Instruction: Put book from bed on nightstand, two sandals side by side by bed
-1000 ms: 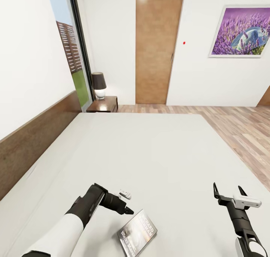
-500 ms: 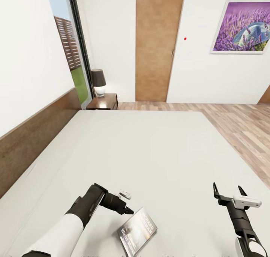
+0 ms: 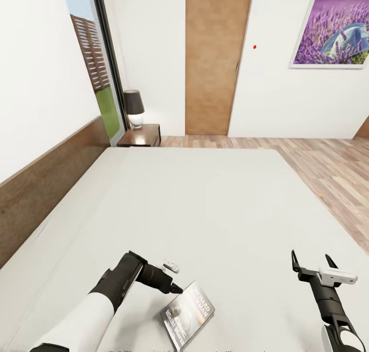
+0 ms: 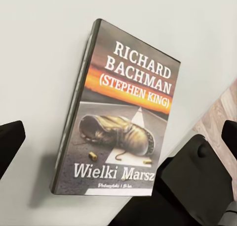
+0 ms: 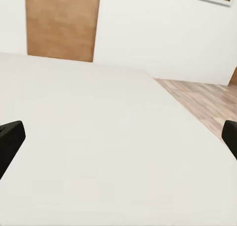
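The book (image 3: 187, 313) lies flat on the pale mattress of the bed (image 3: 205, 203), near its close edge. Its dark cover (image 4: 121, 112) has an orange band and white lettering. My left gripper (image 3: 174, 288) hovers just left of the book's far corner, open. My right gripper (image 3: 311, 259) stands open over bare mattress, well to the right of the book. A nightstand (image 3: 141, 136) of dark reddish wood stands past the bed's far left corner. The sandals are out of view.
A lamp (image 3: 134, 108) sits on the nightstand. The brown headboard (image 3: 46, 188) runs along the left wall, with a tall window (image 3: 95, 59) behind. A wooden door (image 3: 215, 59) and a purple picture (image 3: 333, 31) are on the far wall. Plank floor (image 3: 328, 167) lies to the right.
The whole picture has shifted a little, so the camera moved. Both arms keep their pose and both grippers stay open. The book now sits slightly nearer the left gripper's tip.
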Robot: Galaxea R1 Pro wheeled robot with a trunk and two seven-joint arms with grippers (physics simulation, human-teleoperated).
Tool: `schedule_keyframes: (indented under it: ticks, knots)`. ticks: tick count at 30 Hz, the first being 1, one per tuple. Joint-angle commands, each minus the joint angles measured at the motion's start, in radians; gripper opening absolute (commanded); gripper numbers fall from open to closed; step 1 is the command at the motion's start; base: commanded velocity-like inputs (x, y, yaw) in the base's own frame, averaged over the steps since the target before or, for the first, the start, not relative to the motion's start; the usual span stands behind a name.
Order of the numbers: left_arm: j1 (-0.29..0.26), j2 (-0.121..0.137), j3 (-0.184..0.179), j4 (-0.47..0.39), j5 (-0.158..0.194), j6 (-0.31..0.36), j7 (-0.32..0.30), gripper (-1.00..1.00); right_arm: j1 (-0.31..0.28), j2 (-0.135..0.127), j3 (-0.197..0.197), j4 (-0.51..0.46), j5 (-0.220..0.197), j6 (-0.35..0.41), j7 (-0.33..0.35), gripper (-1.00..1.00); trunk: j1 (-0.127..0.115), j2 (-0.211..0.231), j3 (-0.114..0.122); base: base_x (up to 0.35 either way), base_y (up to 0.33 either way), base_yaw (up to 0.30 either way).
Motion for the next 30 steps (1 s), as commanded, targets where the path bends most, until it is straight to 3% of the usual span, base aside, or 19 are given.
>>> schedule_keyframes:
  ticks: [1, 20, 30]
  knots:
    - [0.000, 0.000, 0.001, -0.002, -0.008, 0.004, -0.007, 1.00, -0.001, 0.001, -0.004, 0.000, 0.008, -0.004, 0.003, 1.00, 0.000, -0.001, -0.002, 0.000, 0.000, 0.000]
    - [-0.001, 0.000, 0.001, -0.002, -0.007, 0.004, -0.007, 1.00, -0.001, 0.001, -0.003, 0.001, 0.008, -0.004, 0.003, 1.00, 0.000, -0.001, -0.032, 0.000, 0.000, 0.000]
    - [0.000, 0.000, 0.001, -0.002, -0.007, 0.004, -0.007, 1.00, 0.000, 0.001, -0.003, 0.001, 0.008, -0.004, 0.003, 1.00, 0.038, -0.071, -0.069, 0.000, 0.000, 0.000]
